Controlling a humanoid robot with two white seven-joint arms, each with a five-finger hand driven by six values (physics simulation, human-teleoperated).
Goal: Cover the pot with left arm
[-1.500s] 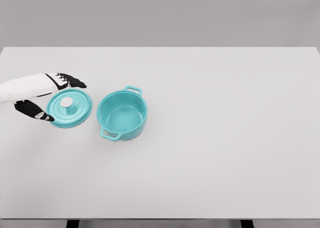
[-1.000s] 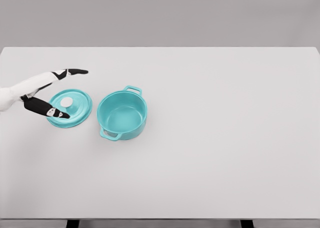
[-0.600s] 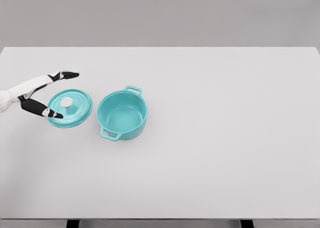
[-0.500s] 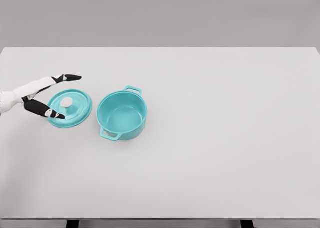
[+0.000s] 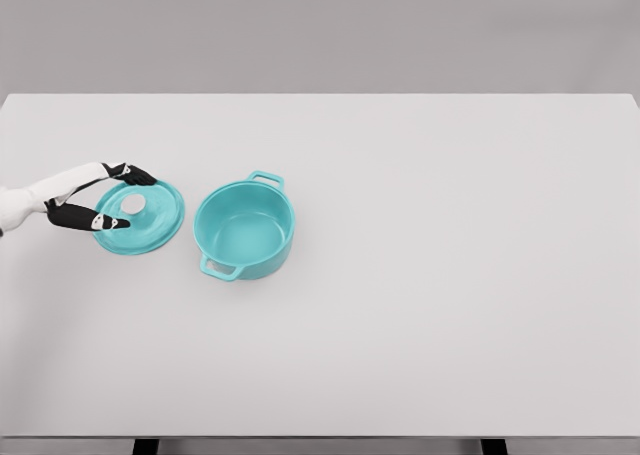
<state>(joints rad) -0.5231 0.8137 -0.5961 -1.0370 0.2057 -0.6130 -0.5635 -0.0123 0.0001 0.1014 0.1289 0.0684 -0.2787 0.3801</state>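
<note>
A teal lid [image 5: 150, 225] with a white knob [image 5: 133, 204] lies flat on the white table [image 5: 430, 275], just left of the open teal pot [image 5: 244, 228]. The pot stands upright with two side handles and nothing inside. My left hand [image 5: 134, 201] reaches in from the left edge and hovers over the lid's left part. Its black fingers [image 5: 132, 173] lie behind the knob and the thumb [image 5: 104, 220] in front of it, with a gap on both sides. The hand holds nothing. The right arm is out of view.
The table's far edge runs along the top under a grey wall, and its front edge lies near the bottom of the picture.
My left hand's fingers have come down and curled in toward the thumb, narrowing around the knob. Lid and pot have not moved.
</note>
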